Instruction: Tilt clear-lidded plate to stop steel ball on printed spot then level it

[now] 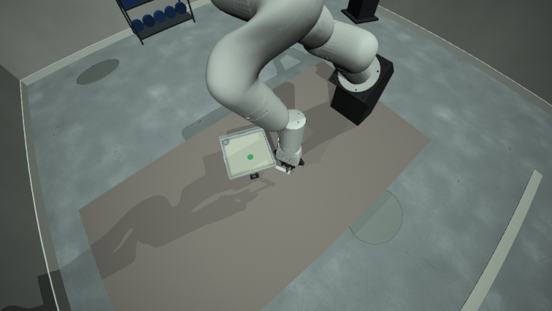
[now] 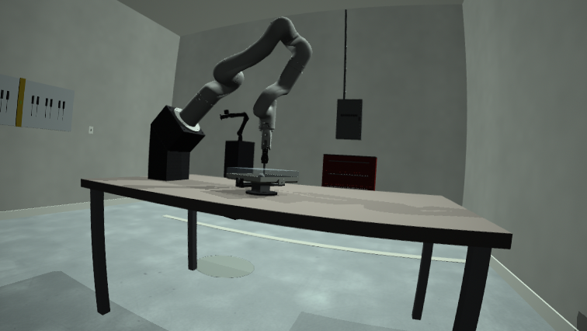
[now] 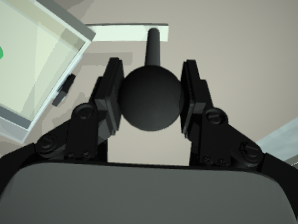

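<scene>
The gripper (image 3: 150, 99) pinches the plate's black knob (image 3: 150, 102). The steel ball (image 1: 225, 141) appears lodged in a corner of the plate (image 1: 270, 148), apart from the green spot (image 1: 250, 156). No legible writing is seen.

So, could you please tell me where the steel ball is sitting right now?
In the top view, the steel ball rests in the plate's far-left corner, well away from the green spot and on the side opposite the tool.
</scene>
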`<state>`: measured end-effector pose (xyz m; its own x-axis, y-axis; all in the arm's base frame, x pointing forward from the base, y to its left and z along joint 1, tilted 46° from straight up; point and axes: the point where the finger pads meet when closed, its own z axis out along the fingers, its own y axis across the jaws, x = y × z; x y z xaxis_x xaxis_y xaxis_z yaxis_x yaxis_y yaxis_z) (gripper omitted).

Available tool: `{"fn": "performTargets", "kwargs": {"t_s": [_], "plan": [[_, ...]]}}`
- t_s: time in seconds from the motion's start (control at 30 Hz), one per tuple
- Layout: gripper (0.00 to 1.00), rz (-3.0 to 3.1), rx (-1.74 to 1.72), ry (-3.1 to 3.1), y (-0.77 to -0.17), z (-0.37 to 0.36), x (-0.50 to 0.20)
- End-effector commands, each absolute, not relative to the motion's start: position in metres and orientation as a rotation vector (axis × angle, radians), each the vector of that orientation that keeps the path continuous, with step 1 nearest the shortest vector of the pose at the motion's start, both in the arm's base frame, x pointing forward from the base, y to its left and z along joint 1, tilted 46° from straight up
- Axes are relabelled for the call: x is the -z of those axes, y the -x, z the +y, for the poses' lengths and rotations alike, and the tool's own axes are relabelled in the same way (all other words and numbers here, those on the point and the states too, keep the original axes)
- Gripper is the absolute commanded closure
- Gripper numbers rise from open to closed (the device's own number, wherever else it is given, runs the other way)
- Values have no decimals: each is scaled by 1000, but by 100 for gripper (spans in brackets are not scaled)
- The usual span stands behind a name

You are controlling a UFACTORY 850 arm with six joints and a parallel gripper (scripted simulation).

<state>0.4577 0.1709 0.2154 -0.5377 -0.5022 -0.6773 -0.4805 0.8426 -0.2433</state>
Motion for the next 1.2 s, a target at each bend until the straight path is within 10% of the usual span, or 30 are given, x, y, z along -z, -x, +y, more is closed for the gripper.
{"fn": "performTargets", "kwargs": {"t_s": [0.0, 1.17], "plan": [[100, 2228, 35, 713, -458, 171, -215], [100, 2228, 35, 713, -456, 170, -217]]}}
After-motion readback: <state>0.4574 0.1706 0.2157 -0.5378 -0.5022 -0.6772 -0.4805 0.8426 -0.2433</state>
